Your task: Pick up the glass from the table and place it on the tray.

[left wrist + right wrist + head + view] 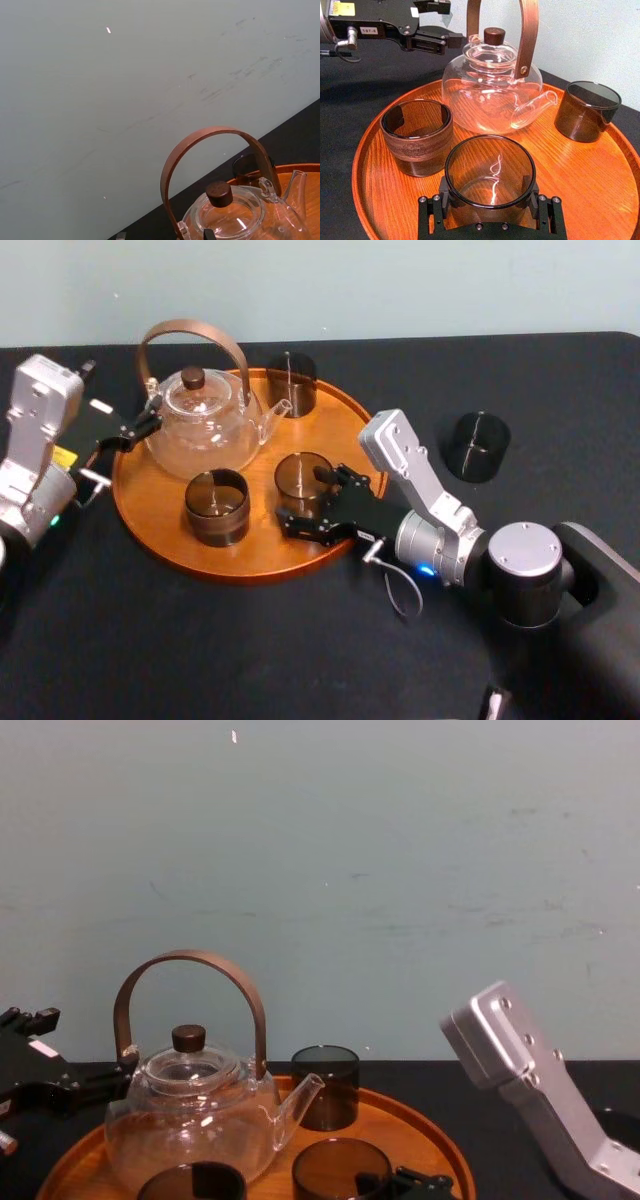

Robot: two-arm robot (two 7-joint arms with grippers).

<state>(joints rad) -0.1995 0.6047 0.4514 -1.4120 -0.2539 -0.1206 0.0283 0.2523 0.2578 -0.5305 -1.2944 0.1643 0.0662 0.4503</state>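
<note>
While the smoked glass (490,170) stands on the wooden tray (150,512), the right end effector (308,502) clamps it; the left end effector (148,418), fingers apart, hovers beside the teapot (205,425).

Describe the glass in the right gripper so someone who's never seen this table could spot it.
Find the round wooden tray on the black table, with a glass teapot on it. Three dark glasses stand on the tray; this glass is at the near right edge. It alone sits between the black fingers of the right gripper.
</note>
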